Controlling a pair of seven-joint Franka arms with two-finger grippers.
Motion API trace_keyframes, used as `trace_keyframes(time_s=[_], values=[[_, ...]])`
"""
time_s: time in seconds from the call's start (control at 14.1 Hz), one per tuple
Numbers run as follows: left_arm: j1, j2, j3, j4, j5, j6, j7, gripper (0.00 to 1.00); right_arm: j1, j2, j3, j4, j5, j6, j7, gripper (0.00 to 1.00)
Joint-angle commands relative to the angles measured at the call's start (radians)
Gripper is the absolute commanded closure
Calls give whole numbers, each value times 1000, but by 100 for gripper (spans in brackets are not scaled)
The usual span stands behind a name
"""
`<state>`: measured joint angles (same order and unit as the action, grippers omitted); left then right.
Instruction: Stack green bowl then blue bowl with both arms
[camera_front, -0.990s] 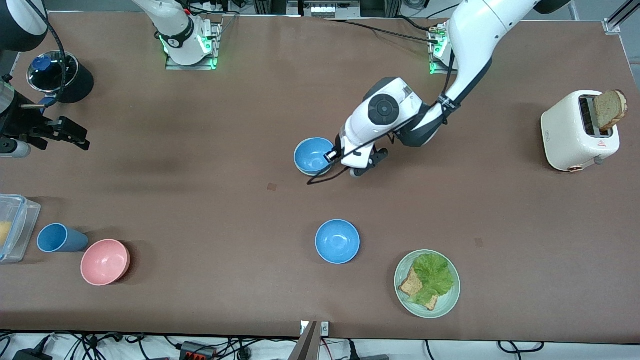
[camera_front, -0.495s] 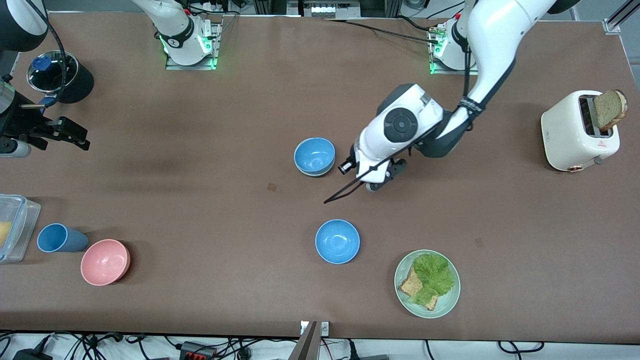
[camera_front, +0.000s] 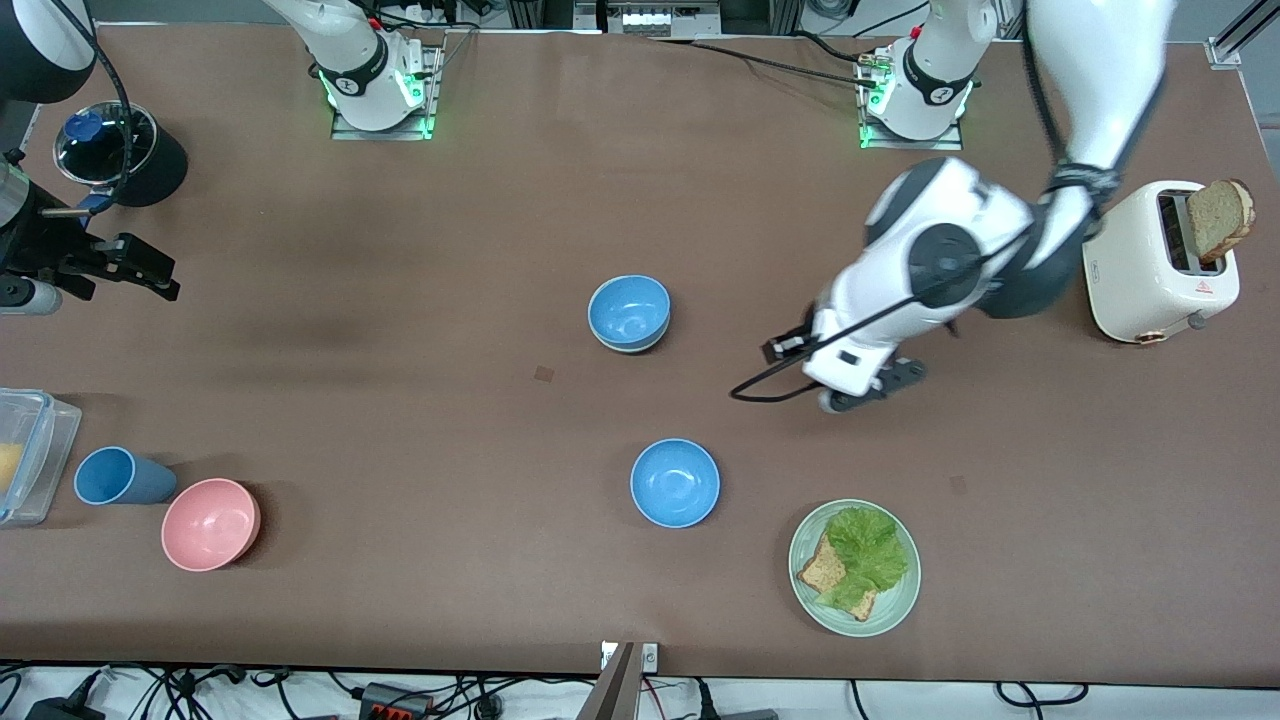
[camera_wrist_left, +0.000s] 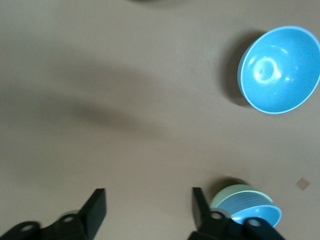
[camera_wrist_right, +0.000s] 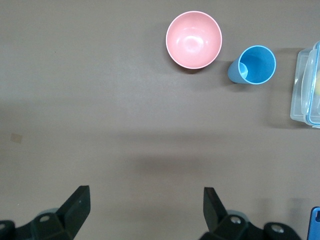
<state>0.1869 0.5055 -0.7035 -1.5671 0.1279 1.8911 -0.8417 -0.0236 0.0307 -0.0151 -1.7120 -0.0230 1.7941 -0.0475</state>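
A blue bowl (camera_front: 629, 308) sits nested in the green bowl (camera_front: 630, 347) at mid-table; only the green rim shows below it. In the left wrist view the green bowl (camera_wrist_left: 235, 192) holds that blue bowl (camera_wrist_left: 256, 214). A second blue bowl (camera_front: 675, 482) stands alone nearer the front camera and also shows in the left wrist view (camera_wrist_left: 280, 69). My left gripper (camera_front: 860, 392) is open and empty (camera_wrist_left: 149, 210) over bare table, toward the left arm's end from the stack. My right gripper (camera_front: 140, 270) waits, open and empty (camera_wrist_right: 146, 207), at the right arm's end.
A pale green plate (camera_front: 895, 610) with lettuce and bread lies near the front edge. A white toaster (camera_front: 1150, 265) with a bread slice stands at the left arm's end. A pink bowl (camera_front: 210, 523), blue cup (camera_front: 118, 476), clear container (camera_front: 30, 450) and black pot (camera_front: 125, 155) are at the right arm's end.
My left gripper let go of the blue bowl in the green bowl and swung away toward the toaster. The stack stayed put. The right arm has not moved.
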Motion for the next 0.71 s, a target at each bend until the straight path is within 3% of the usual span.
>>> trace_keyframes(time_s=[0.0,0.35,0.49,0.64], values=[[80,7,-10,38,25,-40,223,0,-4,-26,3,-23,-3,11,-14,0],[249,5,-7,85,29,-81,580,0,-4,-26,3,-24,-3,8,-12,0],[240,-54,50,99,16,-125,609,0,-4,-26,3,-32,-2,-1,-12,0],[203,-138,151,75,-2,-133,613,0,-2,-26,3,-37,5,-25,12,0]])
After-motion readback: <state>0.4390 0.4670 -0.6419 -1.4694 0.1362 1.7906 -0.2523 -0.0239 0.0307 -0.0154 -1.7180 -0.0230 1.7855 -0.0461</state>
